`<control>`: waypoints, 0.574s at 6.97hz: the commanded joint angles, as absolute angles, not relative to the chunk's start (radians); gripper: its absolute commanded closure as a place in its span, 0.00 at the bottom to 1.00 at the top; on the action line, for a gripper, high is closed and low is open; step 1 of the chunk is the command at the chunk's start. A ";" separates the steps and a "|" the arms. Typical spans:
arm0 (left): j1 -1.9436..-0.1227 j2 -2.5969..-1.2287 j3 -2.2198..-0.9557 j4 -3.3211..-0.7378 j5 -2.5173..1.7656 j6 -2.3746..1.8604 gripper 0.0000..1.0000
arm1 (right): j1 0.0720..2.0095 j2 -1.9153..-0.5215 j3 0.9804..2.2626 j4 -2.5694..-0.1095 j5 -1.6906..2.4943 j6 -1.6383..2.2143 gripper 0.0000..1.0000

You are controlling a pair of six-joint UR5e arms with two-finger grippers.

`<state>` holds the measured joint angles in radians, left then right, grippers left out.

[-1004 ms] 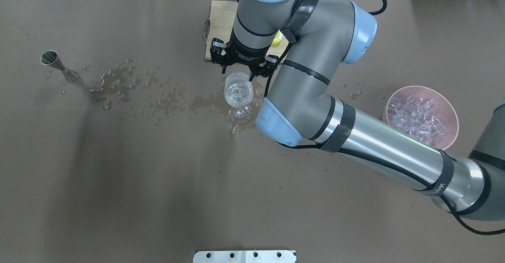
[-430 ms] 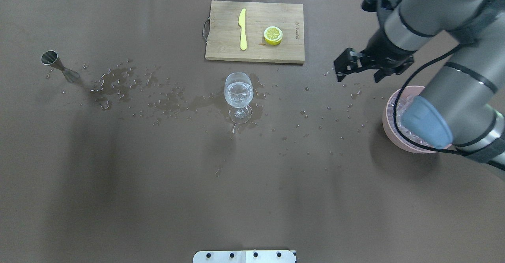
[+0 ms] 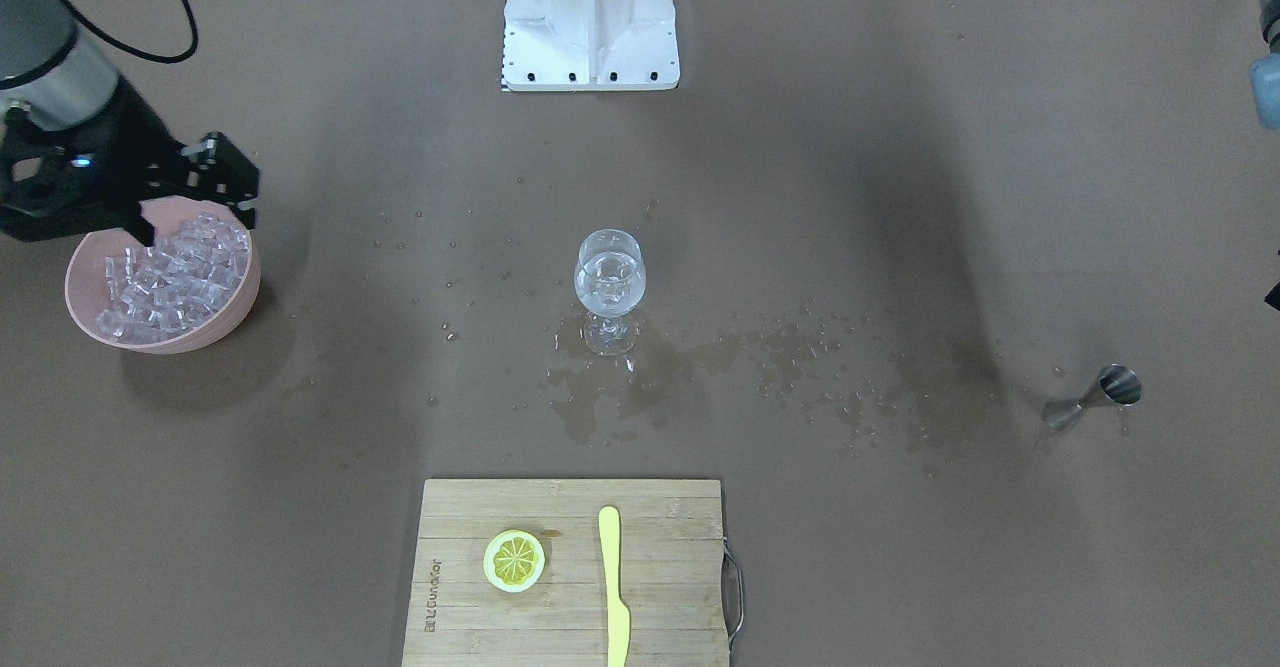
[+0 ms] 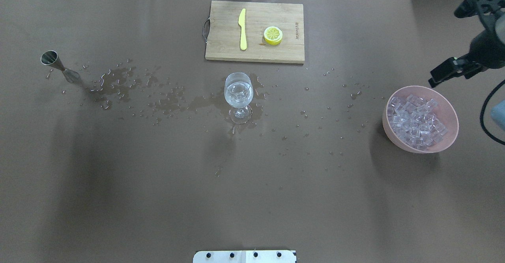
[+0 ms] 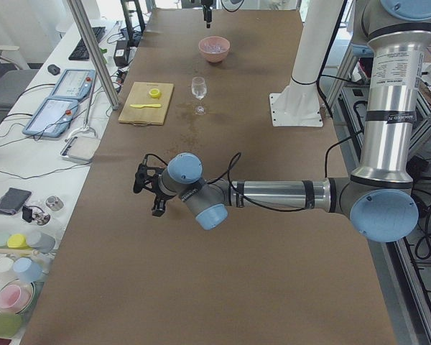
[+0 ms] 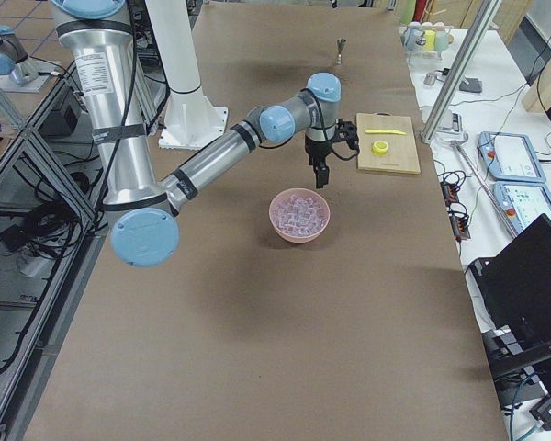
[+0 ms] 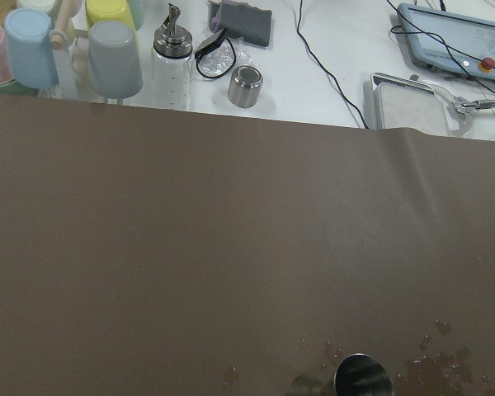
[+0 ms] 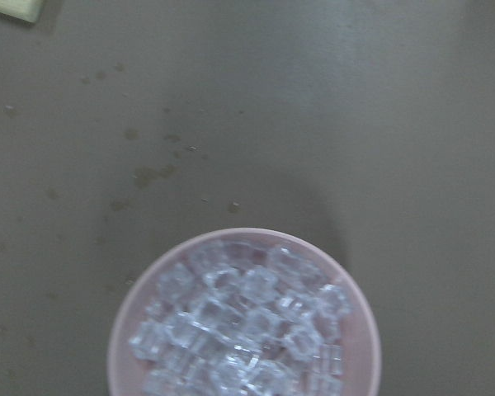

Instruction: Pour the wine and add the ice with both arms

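A stemmed glass [image 4: 238,93] stands mid-table with clear wine and a few ice cubes in it; it also shows in the front view [image 3: 610,277]. A pink bowl [image 4: 453,135] full of ice [image 4: 414,121] sits at the right. My right gripper [image 3: 192,219] hangs open and empty over the bowl's far rim, well above the ice [image 3: 170,277]. The right wrist view looks down on the ice [image 8: 247,330]. My left gripper [image 5: 145,190] hovers near a steel jigger [image 4: 59,66] at the far left; it is open.
A wooden cutting board [image 4: 276,10] at the back holds a yellow knife [image 4: 242,28] and a lemon slice [image 4: 273,35]. Water drops and puddles [image 4: 118,83] run across the table between jigger and bowl. The white pedestal [image 3: 590,17] stands at the robot's side.
My right arm swung from over the glass to the right, out to the bowl, uncovering the cutting board. The gripper stayed open. The glass and the jigger have not moved.
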<state>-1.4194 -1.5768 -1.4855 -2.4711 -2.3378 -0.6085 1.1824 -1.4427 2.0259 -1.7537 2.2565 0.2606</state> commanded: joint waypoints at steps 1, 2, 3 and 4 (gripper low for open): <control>-1.495 -1.552 -1.488 -2.197 -2.349 -0.184 0.02 | 1.380 -1.499 1.891 -1.755 2.308 -0.110 0.00; -1.547 -1.552 -1.485 -2.066 -2.347 -0.116 0.02 | 1.428 -1.499 1.811 -1.752 2.328 -0.221 0.00; -1.645 -1.558 -1.506 -1.896 -2.383 -0.117 0.02 | 1.436 -1.500 1.795 -1.750 2.333 -0.238 0.00; -1.666 -1.533 -1.558 -1.858 -2.397 -0.144 0.02 | 1.436 -1.508 1.793 -1.750 2.333 -0.239 0.00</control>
<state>-1.6122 -1.5510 -1.5117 -1.9606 -2.3756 -0.1399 1.4232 -1.5007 1.8126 -1.7511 2.3282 -0.2112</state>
